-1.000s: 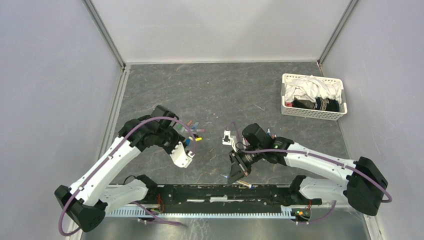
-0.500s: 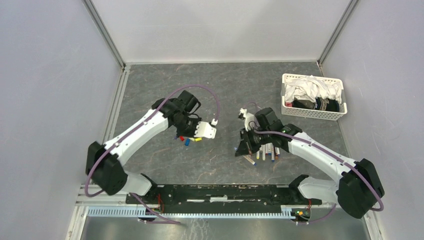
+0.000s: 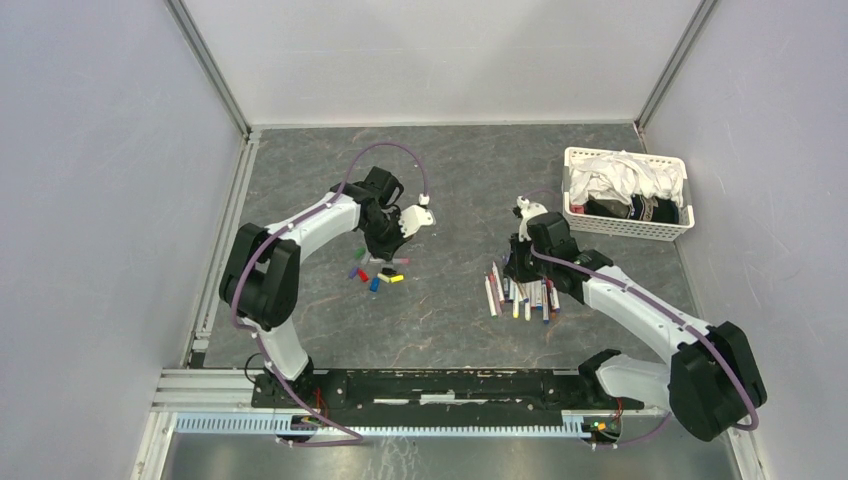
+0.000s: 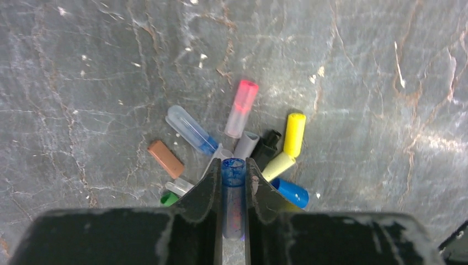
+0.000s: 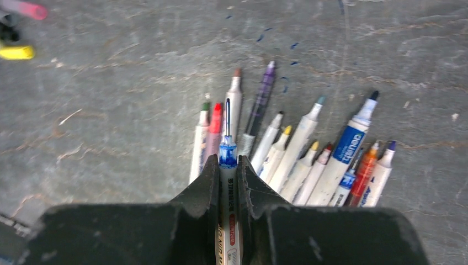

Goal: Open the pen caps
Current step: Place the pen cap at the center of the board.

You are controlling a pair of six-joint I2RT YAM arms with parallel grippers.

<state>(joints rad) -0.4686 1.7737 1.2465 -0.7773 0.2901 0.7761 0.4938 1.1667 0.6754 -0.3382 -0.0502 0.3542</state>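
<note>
From above, my left gripper [image 3: 392,240] hangs over the loose caps [image 3: 375,272], left of centre. My right gripper [image 3: 518,265] sits at the far end of the pens [image 3: 520,297], right of centre. The two groups are well apart on the table [image 3: 450,180]. The pens lie side by side, long axes running roughly near to far. Which end is the tip is too small to tell here, and I cannot read either grip from this height. A basket [image 3: 620,232] stands far right, out of the way.

On the left wrist camera, the gripper [image 4: 234,172] is closed almost fully on a see-through blue cap [image 4: 233,168]. The cap's long axis runs along the fingers and its open mouth faces out past the fingertips. Just beyond it the loose caps lie fanned on the table, among them a pink one [image 4: 242,107], a yellow one [image 4: 294,134] and a brown one [image 4: 165,159].

On the right wrist camera, the gripper [image 5: 227,163] is clamped on a pen [image 5: 227,149]. The pen lies along the fingers, with its bare blue nib pointing straight ahead. Beyond it the pens fan out, tips pointing away from the gripper, and every tip I can see is uncapped.

I judge the job nearly done. What seems left is laying down this cap and this pen, though a capped pen could be lying outside my views.
</note>
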